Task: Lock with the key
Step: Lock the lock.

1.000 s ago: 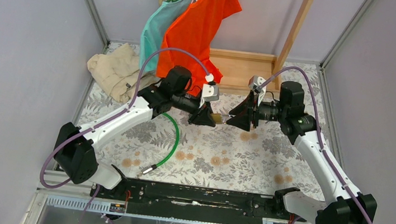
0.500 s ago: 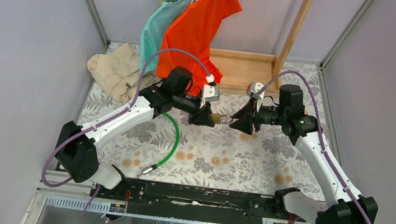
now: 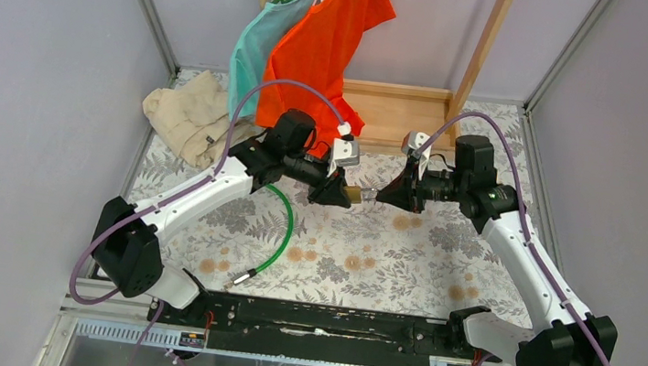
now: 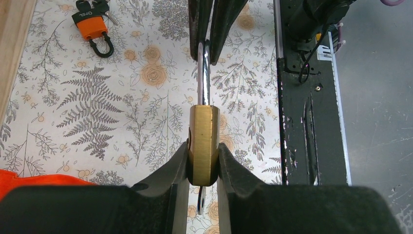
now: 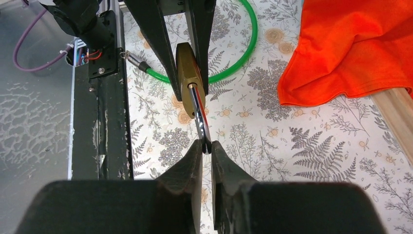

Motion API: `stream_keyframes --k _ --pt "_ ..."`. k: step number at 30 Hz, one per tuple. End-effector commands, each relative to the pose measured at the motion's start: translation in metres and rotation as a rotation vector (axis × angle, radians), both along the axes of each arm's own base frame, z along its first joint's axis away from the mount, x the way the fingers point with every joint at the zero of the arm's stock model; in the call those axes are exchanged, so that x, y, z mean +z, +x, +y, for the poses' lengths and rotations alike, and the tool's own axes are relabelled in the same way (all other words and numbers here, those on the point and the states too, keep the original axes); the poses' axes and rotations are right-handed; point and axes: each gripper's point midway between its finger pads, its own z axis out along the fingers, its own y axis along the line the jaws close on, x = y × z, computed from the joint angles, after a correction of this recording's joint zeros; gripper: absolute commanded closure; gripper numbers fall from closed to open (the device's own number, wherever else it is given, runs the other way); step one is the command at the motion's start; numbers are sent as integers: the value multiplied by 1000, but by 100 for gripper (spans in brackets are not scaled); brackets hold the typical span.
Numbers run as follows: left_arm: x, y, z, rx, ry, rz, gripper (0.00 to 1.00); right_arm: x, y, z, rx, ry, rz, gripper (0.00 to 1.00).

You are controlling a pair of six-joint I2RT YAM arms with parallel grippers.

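My left gripper [image 4: 203, 152] is shut on the body of a brass padlock [image 4: 203, 131], held in the air over the table [image 3: 360, 242]. Its steel shackle [image 4: 205, 73] points at my right gripper [image 5: 206, 145], which is shut on the shackle's end [image 5: 198, 114]. In the top view the two grippers [image 3: 344, 191] [image 3: 385, 194] meet nose to nose with the padlock [image 3: 358, 192] between them. A small bare metal key head [image 4: 200, 197] hangs under the padlock. Another padlock [image 4: 92, 27], orange with a black loop, lies on the table far from both grippers, with small black-headed keys beside it.
A green cable loop [image 3: 283, 224] lies on the floral table below the left arm. An orange shirt [image 3: 327, 45] and a teal one [image 3: 257, 47] hang from a wooden rack [image 3: 397, 113] at the back. Beige cloth [image 3: 185, 117] lies back left. The black rail [image 3: 323, 321] is at the near edge.
The right gripper drew back a little, turned, then came in and closed on the shackle's end. The left gripper kept still with the padlock in it.
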Motion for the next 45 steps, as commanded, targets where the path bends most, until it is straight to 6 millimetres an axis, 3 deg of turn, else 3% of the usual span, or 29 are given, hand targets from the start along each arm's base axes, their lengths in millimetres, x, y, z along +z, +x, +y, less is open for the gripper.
stream_keyframes --k 1,3,29,45 --pt "24 1 -5 -44 -65 -65 100 15 1 6 20 33 -52 94" --pt "25 0 -5 -51 -68 -69 100 15 0 8 24 40 -53 100" --pt "15 -11 -26 -105 -63 -55 100 -1 -15 33 97 95 17 100" --pt "41 7 -42 -120 -82 -89 100 -11 -26 45 151 138 79 100"
